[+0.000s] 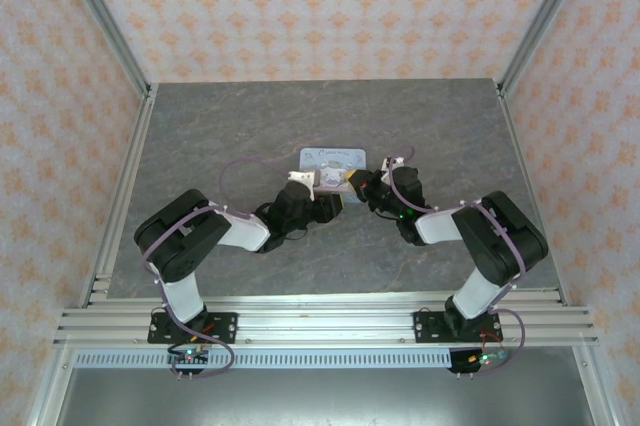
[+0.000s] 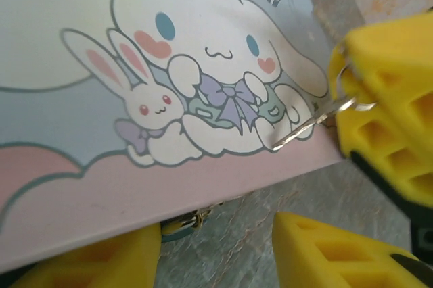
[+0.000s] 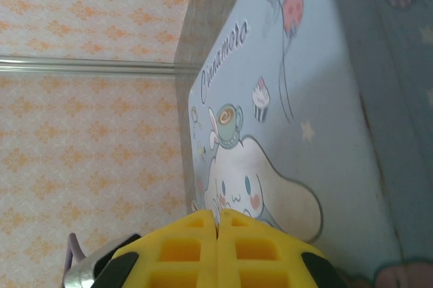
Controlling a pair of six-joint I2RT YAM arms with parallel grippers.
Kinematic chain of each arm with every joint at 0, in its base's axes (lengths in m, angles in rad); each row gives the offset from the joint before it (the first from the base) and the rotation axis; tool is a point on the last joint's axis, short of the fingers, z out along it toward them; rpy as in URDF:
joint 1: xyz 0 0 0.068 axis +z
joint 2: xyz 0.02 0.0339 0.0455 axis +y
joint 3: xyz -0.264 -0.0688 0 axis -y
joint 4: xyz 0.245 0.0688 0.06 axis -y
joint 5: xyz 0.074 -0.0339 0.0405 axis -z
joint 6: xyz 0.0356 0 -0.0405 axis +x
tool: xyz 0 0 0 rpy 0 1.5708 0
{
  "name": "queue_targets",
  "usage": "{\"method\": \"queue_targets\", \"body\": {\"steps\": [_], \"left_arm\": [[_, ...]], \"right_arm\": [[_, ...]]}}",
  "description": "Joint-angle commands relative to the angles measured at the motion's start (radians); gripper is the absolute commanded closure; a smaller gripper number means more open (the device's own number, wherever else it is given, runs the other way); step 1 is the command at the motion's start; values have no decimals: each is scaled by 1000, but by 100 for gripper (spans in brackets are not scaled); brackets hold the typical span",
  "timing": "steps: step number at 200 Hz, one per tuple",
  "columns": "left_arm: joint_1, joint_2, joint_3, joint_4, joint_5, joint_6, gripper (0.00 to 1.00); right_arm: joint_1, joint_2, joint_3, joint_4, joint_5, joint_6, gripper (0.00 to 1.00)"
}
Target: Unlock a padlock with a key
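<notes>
Where the key crosses the tin edge, the right pincer clamps it.

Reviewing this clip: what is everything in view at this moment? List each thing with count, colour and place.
tin box: one, pastel blue and pink with a cartoon dog and rabbit, mid-table between the grippers
padlock: one, teal with gold trim, at the tin's near edge, mostly hidden
key: one, thin and silvery, on a wire ring, over the lid's corner
table: one, grey stone pattern
walls: three, orange-patterned, around the table
frame rails: silvery, along the near edge
left gripper: one, yellow pads, jaws apart by the padlock
right gripper: one, yellow pads, shut on the key
</notes>
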Motion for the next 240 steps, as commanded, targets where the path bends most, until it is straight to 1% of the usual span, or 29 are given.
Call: {"method": "queue_targets", "body": {"steps": [1,34,70,115,122,125,135,169,190,203,231,240], "left_arm": [[9,40,4,85,-1,-53,53],[7,57,7,24,-45,-31,53],[7,17,15,-103,-114,57,53],[7,20,76,-204,-123,167,53],[8,28,85,-207,-121,168,53],[8,31,88,-208,-121,193,53],[7,44,99,-207,-117,210,53],[1,88,135,-183,-106,235,53],[-10,116,172,-170,-81,240,53],[-13,157,189,-153,-65,228,53],[-13,188,202,-76,-15,179,53],[-13,191,201,-41,6,129,53]], "right_arm": [[-8,14,0,54,-9,6,100],[-7,20,-3,61,-3,11,100],[-10,21,-7,54,6,8,100],[-14,32,-8,55,7,11,100],[-15,32,-10,58,9,11,100],[-14,33,-10,58,8,11,100],[-15,34,-13,61,10,12,100],[-16,31,-18,60,17,15,100],[-20,33,-22,54,17,13,100],[-21,32,-24,52,19,13,100],[-23,31,-24,45,20,11,100],[-26,31,-24,41,19,10,100]]}}
